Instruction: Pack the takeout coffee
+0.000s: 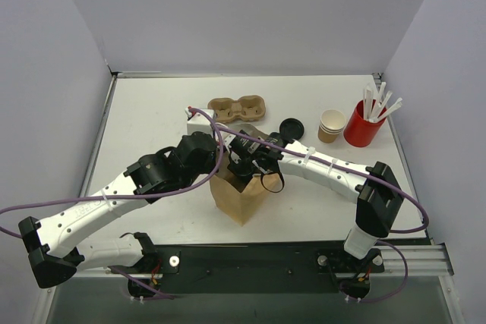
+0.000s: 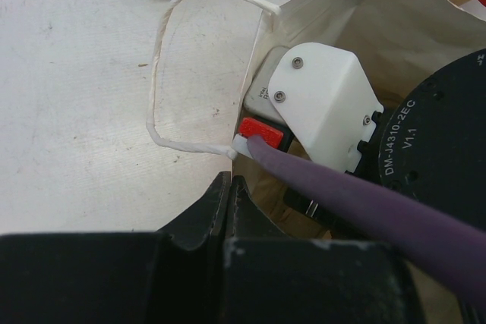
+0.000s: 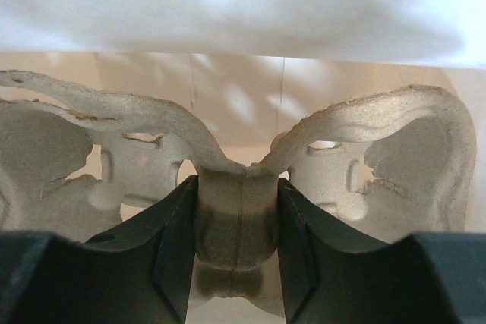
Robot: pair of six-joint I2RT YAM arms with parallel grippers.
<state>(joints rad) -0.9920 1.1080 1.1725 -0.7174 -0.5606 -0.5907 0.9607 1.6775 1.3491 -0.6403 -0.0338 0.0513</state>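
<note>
The brown paper bag (image 1: 240,201) stands open at the table's middle. My left gripper (image 1: 219,169) is shut on the bag's left rim; in the left wrist view its jaws (image 2: 229,187) meet at the bag (image 2: 364,20) edge, below the white handle (image 2: 161,73). My right gripper (image 1: 247,168) reaches into the bag's mouth. In the right wrist view it (image 3: 237,233) is shut on the middle bridge of a grey pulp cup carrier (image 3: 137,149) between the bag's walls. A round black lid (image 1: 291,127) lies behind the bag; I cannot tell whether a cup is under it.
A second pulp carrier (image 1: 238,108) lies at the back centre. A stack of tan unlidded cups (image 1: 331,125) and a red cup of white sticks (image 1: 363,123) stand at the back right. White walls enclose the table on three sides.
</note>
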